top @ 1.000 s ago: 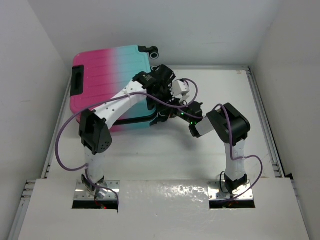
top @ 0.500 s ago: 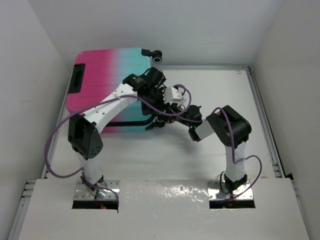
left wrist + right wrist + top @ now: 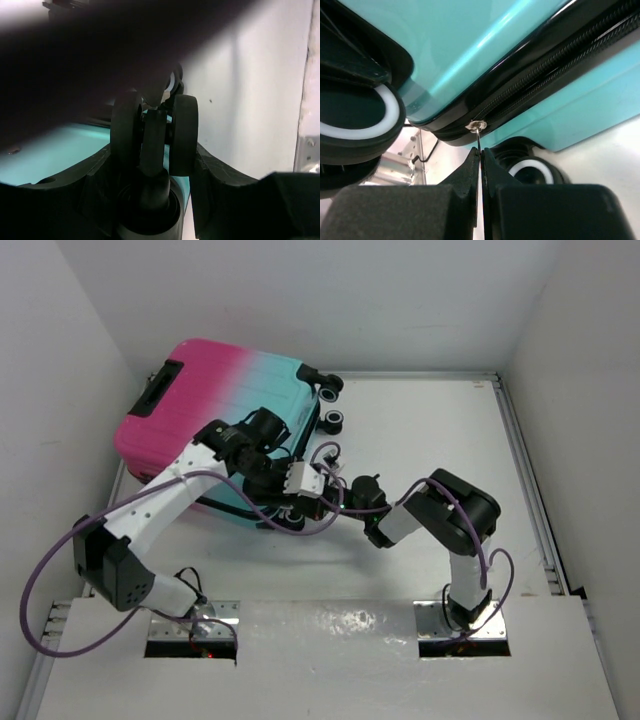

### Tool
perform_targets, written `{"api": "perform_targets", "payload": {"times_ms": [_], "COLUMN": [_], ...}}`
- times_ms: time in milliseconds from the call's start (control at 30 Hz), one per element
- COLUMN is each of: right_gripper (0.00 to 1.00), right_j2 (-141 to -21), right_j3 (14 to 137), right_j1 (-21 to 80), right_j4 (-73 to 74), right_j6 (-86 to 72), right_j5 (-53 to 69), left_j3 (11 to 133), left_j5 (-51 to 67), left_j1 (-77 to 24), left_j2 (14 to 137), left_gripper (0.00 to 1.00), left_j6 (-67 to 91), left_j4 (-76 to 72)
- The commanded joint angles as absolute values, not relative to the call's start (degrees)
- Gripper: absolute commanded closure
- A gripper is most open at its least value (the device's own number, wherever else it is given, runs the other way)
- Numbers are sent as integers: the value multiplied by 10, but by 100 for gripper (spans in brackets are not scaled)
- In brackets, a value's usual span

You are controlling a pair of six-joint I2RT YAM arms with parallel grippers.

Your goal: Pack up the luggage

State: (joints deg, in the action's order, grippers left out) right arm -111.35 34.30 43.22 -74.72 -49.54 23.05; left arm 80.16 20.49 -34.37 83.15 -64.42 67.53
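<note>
Luggage [image 3: 215, 400]: closed shell on far-left of desk [image 3: 420, 430], swung askew since a second ago, wheel end now toward centre, handle end near left wall. Left claw [image 3: 154, 162] has narrowed onto caster wheel [image 3: 182, 130], grasping it. Right claw [image 3: 481, 160] clenched on zipper pull [image 3: 478, 132] at corner seam. Judgement: case turned to suit zipping; zip run likely step in hand
</note>
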Motion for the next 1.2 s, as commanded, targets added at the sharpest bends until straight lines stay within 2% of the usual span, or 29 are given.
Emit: {"api": "perform_targets", "payload": {"times_ms": [0, 200, 467, 633, 700, 867, 900, 933, 967, 1167], "right_gripper": [100, 100, 100, 100, 90, 82, 82, 97, 100, 100], "right_j2": [-1098, -1089, -1128, -1138, -1139, -1158, -1162, -1166, -1166, -1135], "right_j3": [349, 393, 414, 421, 426, 451, 453, 458, 457, 409], "right_j1": [445, 443, 468, 469, 469, 469, 469, 468, 468, 458], "right_j4": [-811, -710, -736, -745, -735, -737, -737, -742, -742, -695], "right_j6": [-466, -404, -410, -412, -410, -425, -426, -428, -429, -388], "right_j5": [175, 148, 225, 221, 221, 230, 236, 240, 239, 206], "left_j3": [777, 751, 757, 755, 755, 752, 752, 752, 753, 751], "left_j5": [219, 164, 168, 162, 163, 157, 156, 155, 156, 156], "left_j1": [-339, -340, -339, -339, -339, -339, -339, -340, -340, -339], "left_j2": [774, 741, 737, 742, 742, 742, 742, 741, 741, 737], "left_gripper": [100, 100, 100, 100, 100, 100, 100, 100, 100, 100], "left_j6": [-678, -717, -687, -687, -686, -685, -686, -686, -686, -692], "left_j4": [755, 755, 703, 696, 695, 693, 693, 693, 693, 705]}}
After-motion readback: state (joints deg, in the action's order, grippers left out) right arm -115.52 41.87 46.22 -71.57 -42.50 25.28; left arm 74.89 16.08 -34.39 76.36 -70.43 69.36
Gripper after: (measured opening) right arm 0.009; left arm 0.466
